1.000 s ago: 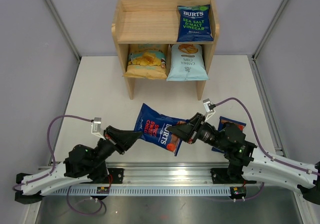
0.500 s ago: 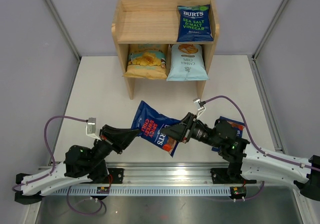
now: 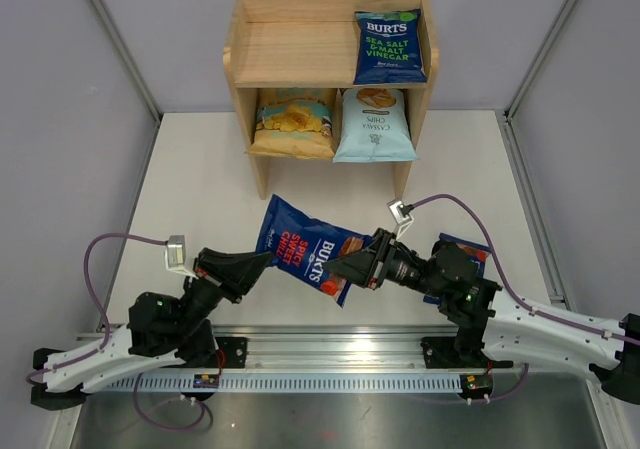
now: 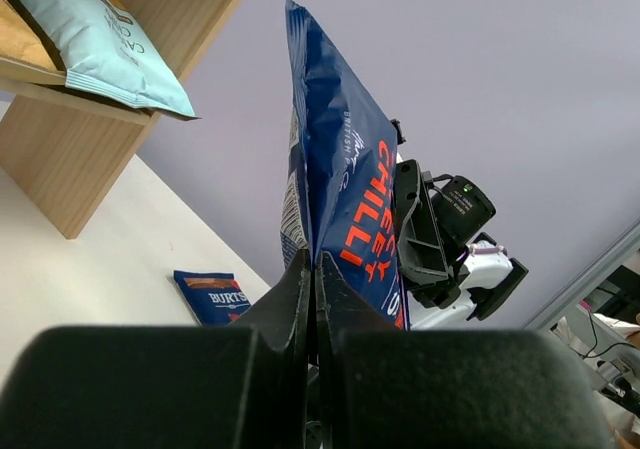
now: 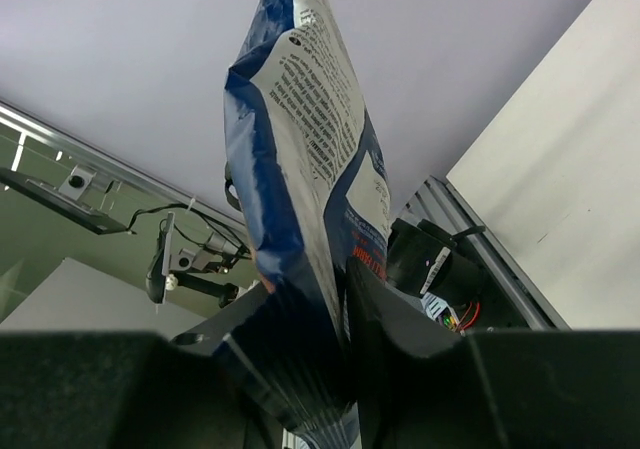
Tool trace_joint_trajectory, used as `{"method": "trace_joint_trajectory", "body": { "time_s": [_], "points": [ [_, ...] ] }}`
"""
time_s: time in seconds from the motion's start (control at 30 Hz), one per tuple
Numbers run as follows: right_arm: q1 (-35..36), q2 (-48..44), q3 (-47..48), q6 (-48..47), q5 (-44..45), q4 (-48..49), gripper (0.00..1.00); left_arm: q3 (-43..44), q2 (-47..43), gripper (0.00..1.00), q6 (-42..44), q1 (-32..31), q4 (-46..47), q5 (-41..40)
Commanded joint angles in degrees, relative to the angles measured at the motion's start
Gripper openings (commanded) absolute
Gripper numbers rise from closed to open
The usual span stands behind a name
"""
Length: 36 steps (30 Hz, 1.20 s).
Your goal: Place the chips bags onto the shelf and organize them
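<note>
Aloft, chilli bag pinched in left gripper, right gripper maybe gripping.

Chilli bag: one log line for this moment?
chilli bag: aloft | left fingers: shut on it | right fingers: around opposite end, grip unclear

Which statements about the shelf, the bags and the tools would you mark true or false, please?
On the shelf, the upper tier holds only the sea salt bag, at its right. True.
The lower tier holds nothing. False: the yellow-and-teal bag and the cassava bag lie there.
The left tool is shut on the sweet chilli bag. True.
Another dark blue bag lies on the table. True.
The sweet chilli bag lies flat on the table. False: it is held up, reaching into the right tool.
</note>
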Motion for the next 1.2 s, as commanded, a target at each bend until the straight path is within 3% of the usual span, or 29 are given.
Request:
{"method": "trace_joint_trajectory", "body": {
  "time_s": [0.0, 0.2, 0.33, 0.43, 0.47, 0.53, 0.8, 0.87, 1.0, 1.1, 1.17],
  "points": [
    [0.57, 1.40, 0.26, 1.38, -2.61, 3.55, 0.33, 0.10, -1.57, 0.00, 0.16, -0.02, 5.58, -1.89],
    [0.57, 2.90, 1.14, 1.73, -3.23, 4.78, 0.28, 0.81, 1.16, 0.00, 0.33, -0.02, 6.20, -1.00],
    [0.57, 1.41, 0.87, 1.21, -1.39, 3.21, 0.17, 1.25, 0.54, 0.00, 0.77, -0.02, 4.19, -1.00],
    [0.57, -1.31, 1.66, -0.02, 1.15, -0.56, 0.12, 2.92, -0.42, 0.24, 0.33, -0.02, -1.59, -5.29],
    [0.57, -1.75, 2.10, -0.37, 1.77, -1.36, 0.11, 4.05, -2.16, 0.40, -0.01, -0.02, -3.36, -6.35],
    [0.48, -2.81, 3.85, -1.16, 3.70, -3.29, 0.11, 5.29, -3.41, 0.57, -0.19, -0.02, -8.72, -8.64],
    [0.48, -0.62, 12.64, -4.15, 6.69, -9.62, 0.09, 13.80, -6.76, 0.72, -5.37, -0.02, -29.10, -20.76],
    [0.48, 1.31, 17.19, -4.68, 8.54, -12.60, 0.09, 19.16, -5.27, 0.81, -10.27, -0.02, -39.82, -26.02],
    [0.48, 5.00, 25.64, -3.98, 15.12, -18.76, 0.09, 30.67, 3.86, 0.89, -16.45, -0.10, -62.81, -32.63],
    [0.39, 8.24, 32.15, -1.96, 22.51, -22.37, 0.09, 38.68, 13.44, 0.98, -17.86, -0.02, -71.99, -34.84],
    [0.04, 10.18, 36.80, -0.99, 26.64, -23.25, 0.09, 42.27, 19.77, 0.99, -15.68, -0.02, -73.42, -34.23]
  ]
}}
